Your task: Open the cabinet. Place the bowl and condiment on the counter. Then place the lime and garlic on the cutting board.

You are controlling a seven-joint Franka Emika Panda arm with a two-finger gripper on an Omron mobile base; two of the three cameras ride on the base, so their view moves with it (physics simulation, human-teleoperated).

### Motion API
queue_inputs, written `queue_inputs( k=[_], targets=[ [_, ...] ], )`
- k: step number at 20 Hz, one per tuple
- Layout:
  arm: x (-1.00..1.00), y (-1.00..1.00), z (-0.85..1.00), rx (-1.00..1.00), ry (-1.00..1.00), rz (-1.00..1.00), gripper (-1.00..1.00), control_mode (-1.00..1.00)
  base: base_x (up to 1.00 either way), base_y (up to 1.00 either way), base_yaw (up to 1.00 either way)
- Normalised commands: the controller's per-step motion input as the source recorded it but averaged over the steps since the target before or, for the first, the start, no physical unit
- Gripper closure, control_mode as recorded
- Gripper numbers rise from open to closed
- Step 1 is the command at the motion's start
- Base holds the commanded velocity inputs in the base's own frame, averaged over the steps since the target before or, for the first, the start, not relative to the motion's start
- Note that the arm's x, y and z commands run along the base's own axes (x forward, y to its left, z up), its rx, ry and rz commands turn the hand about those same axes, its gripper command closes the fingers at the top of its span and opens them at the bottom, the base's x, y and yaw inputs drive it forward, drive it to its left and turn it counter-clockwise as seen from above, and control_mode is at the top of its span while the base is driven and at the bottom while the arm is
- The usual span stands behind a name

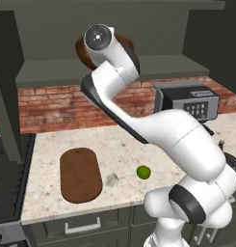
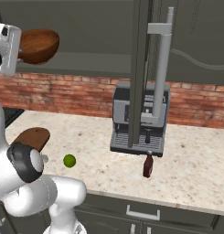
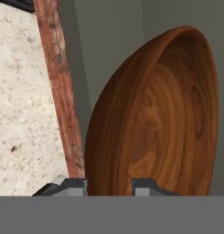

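The gripper [image 3: 109, 183] is up at the open cabinet [image 2: 195, 36], its two fingertips [image 3: 77, 185] set either side of the rim of the bowl [image 3: 163, 123]; the rim sits between them, so the claw looks closed on the bowl's edge, opened only as wide as that wall. In the right base view the bowl [image 2: 39, 45] is raised at shelf height, tilted, just in front of the cabinet's shelf lip. The swung-out door edge with its silver bar handle [image 2: 162, 68] stands well to the right of the bowl, leaving free air between them.

Down on the counter [image 1: 187, 144], the cutting board [image 1: 80, 174] lies near the front edge on the left, bare on top. The garlic [image 1: 112, 180] rests just beside the board's right edge and the lime [image 1: 143, 172] a little further right, apart from both. The condiment [image 2: 148, 165] stands in front of the coffee machine [image 2: 140, 119], with open stone between it and the lime [image 2: 69, 160]
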Motion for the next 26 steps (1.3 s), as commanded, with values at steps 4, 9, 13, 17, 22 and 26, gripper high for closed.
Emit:
queue_inputs(
  k=[4, 9, 13, 17, 22, 26],
  targets=[
    [-1.00, -0.01, -0.05, 0.00, 0.02, 0.05, 1.00, -1.00, 0.00, 0.00, 0.00],
    [-1.00, -0.23, -0.22, 0.00, 0.13, 0.02, 1.00, -1.00, 0.00, 0.00, 0.00],
    [-1.00, -0.53, -0.46, 0.00, 0.21, 0.01, 1.00, -1.00, 0.00, 0.00, 0.00],
    [-0.83, -0.81, -0.66, 0.00, 0.23, 0.00, 1.00, -1.00, 0.00, 0.00, 0.00],
    [-0.33, -0.88, -0.65, 0.00, 0.20, 0.01, 1.00, -1.00, 0.00, 0.00, 0.00],
    [-0.03, -0.83, -0.80, 0.00, 0.15, 0.06, 1.00, -1.00, 0.00, 0.00, 0.00]
  ],
)
